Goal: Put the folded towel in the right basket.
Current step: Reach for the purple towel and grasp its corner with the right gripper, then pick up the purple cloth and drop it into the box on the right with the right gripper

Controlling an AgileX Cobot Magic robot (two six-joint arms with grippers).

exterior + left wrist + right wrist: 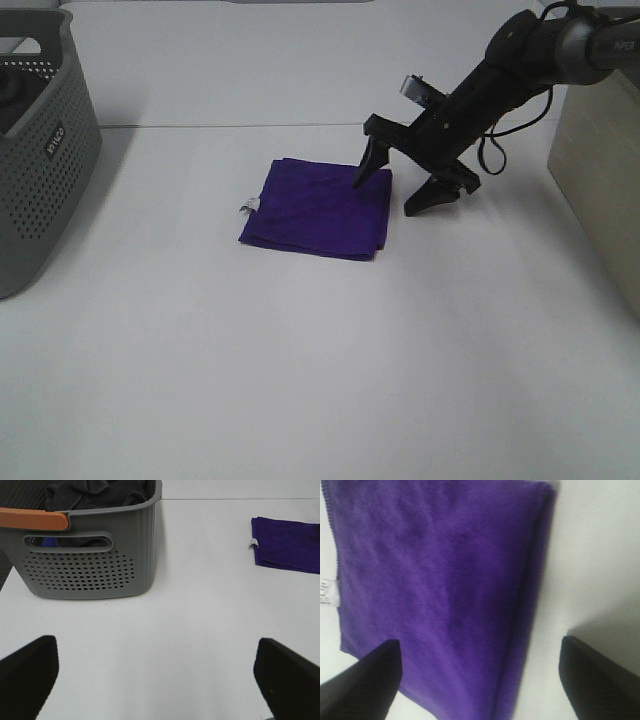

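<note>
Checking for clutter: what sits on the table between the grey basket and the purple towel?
Nothing; the exterior high view shows bare table between the grey basket and the purple towel.

- Bare table is stretching in front of towel, open for passing.
- Gray basket is blocking far left; beige basket is walling right edge.
- Right gripper, spread wide, is straddling towel's right edge, bare strip running on to beige basket.
</note>
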